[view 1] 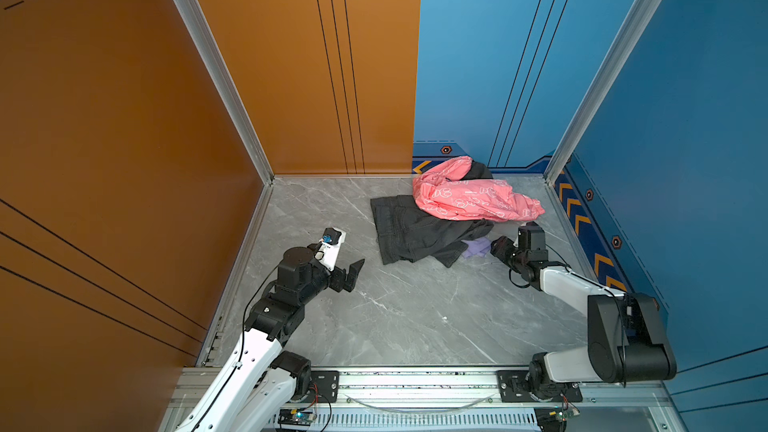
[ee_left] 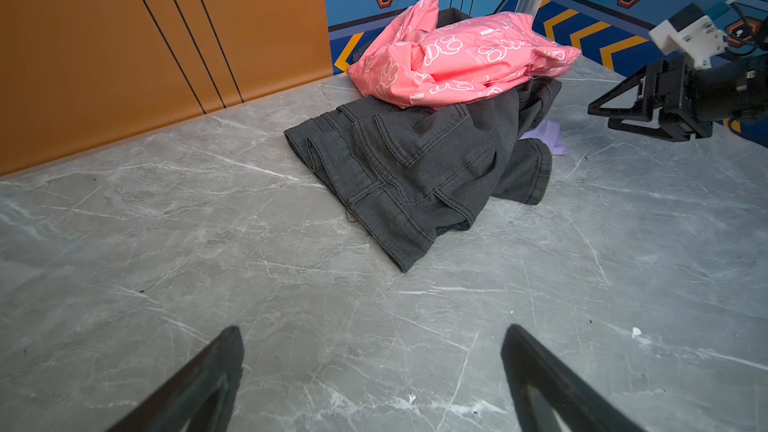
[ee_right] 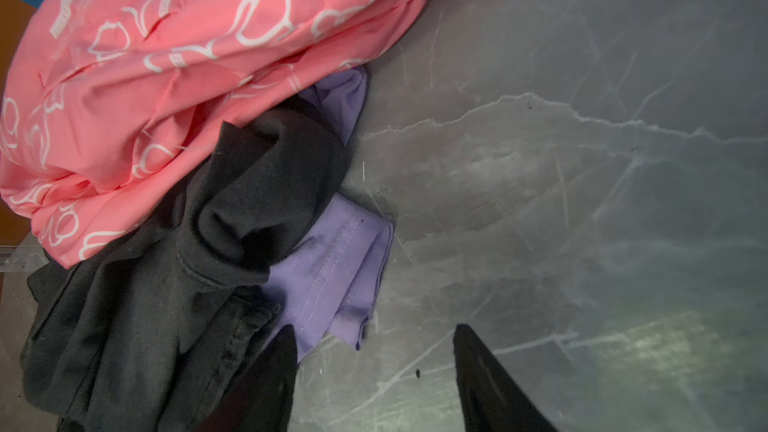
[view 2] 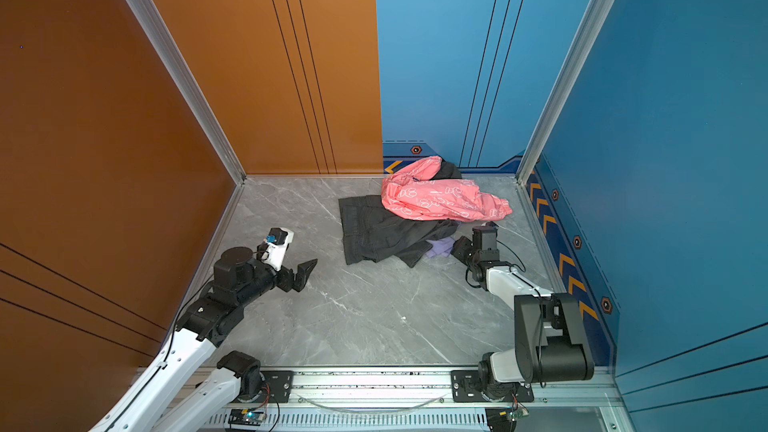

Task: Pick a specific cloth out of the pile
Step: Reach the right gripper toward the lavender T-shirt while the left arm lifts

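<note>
Logging what I see from the remote station. Pile (view 1: 440, 218) sits on the table (view 1: 415, 317): pink garment (view 1: 469, 197) on top, jeans (view 1: 411, 230) beneath it and spilling out on the pile's near side. Both top views agree on this.

Cloth (view 1: 477, 247): lavender, mostly buried. Only a folded corner sticks out from under the jeans at the pile's near edge, on the side facing the right arm, and it lies flat on the table. In the right wrist view the cloth (ee_right: 332, 268) shows a stitched hem. A second lavender patch peeks out farther along the pile's edge, under the pink garment. I can make out no lettering.

Right gripper (view 1: 494, 245): low, just beside the pile, pointed at the cloth's corner. In the right wrist view the right gripper (ee_right: 374, 330) has its jaws apart, with bare table between the tips. One finger (ee_right: 278, 359) overlaps the cloth's hem and the jeans' edge; I cannot tell whether it touches. Nothing is pinched.

Left gripper (view 1: 353, 274): well apart from the pile, on the side away from the cloth, above bare table. In the left wrist view the left gripper (ee_left: 372, 329) has its jaws spread wide with nothing between them, and the pile (ee_left: 415, 139) lies ahead of it.
</note>
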Controlling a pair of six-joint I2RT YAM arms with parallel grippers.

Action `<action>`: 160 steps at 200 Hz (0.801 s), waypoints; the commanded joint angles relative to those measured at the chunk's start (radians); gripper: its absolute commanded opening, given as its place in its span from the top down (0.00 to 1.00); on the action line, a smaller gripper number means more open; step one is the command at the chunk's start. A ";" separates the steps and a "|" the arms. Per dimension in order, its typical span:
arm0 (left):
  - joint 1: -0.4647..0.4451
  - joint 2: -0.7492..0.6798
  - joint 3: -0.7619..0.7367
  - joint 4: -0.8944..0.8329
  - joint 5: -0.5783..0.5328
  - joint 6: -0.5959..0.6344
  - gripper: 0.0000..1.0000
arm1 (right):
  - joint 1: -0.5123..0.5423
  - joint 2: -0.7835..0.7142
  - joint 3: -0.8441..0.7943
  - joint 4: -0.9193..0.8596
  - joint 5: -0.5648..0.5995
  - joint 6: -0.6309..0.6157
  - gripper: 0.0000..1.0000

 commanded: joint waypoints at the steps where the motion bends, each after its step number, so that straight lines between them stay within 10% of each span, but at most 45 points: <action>1: -0.005 -0.007 -0.015 0.007 0.026 -0.011 0.02 | -0.001 0.057 0.041 0.057 -0.058 0.058 0.44; 160: -0.011 -0.035 -0.026 0.008 0.007 -0.008 0.02 | 0.076 0.248 0.123 0.015 0.031 0.146 0.54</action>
